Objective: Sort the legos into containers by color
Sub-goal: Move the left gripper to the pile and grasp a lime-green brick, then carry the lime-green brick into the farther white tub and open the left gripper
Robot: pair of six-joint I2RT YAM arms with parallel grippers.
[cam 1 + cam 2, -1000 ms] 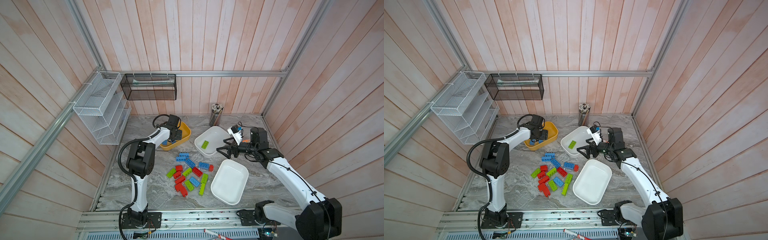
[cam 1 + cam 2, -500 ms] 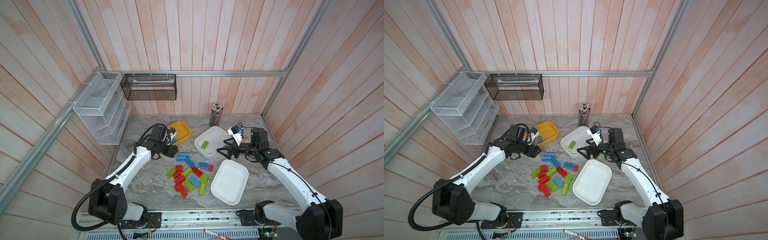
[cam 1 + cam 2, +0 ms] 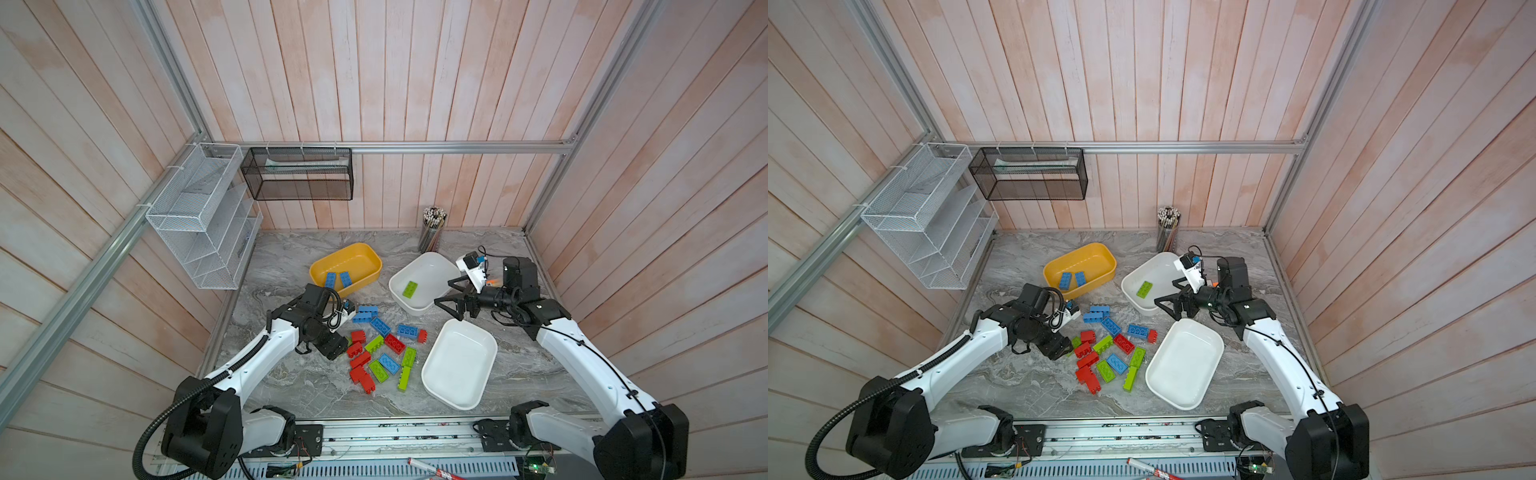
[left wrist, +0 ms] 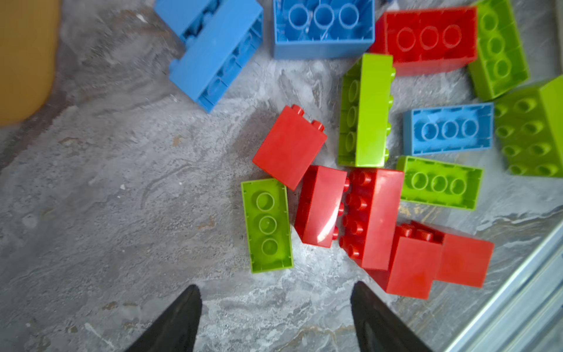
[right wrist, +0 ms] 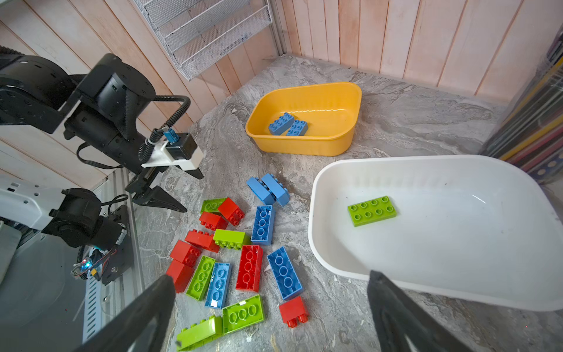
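Note:
Loose blue, lime green and red legos (image 3: 382, 349) (image 3: 1108, 349) lie in a pile mid-table. My left gripper (image 3: 336, 348) (image 4: 275, 286) hangs open at the pile's left edge, a lime green brick (image 4: 268, 225) just ahead of its empty fingertips. The yellow container (image 3: 361, 259) (image 5: 320, 100) holds two blue bricks (image 3: 337, 279). A white container (image 3: 428, 270) (image 5: 457, 243) holds one green brick (image 3: 409, 289). The nearer white container (image 3: 461, 361) is empty. My right gripper (image 3: 446, 293) (image 5: 271, 275) hovers wide open by the far white container's front edge, holding nothing.
A pencil cup (image 3: 432, 230) stands at the back wall behind the far white container. A white wire rack (image 3: 203, 216) and a black mesh rack (image 3: 297, 174) hang on the walls at the back left. A metal rail (image 3: 374, 432) runs along the table's front edge.
My left arm has drawn back from the yellow container and come down to the left edge of the pile. The right arm has stayed where it was.

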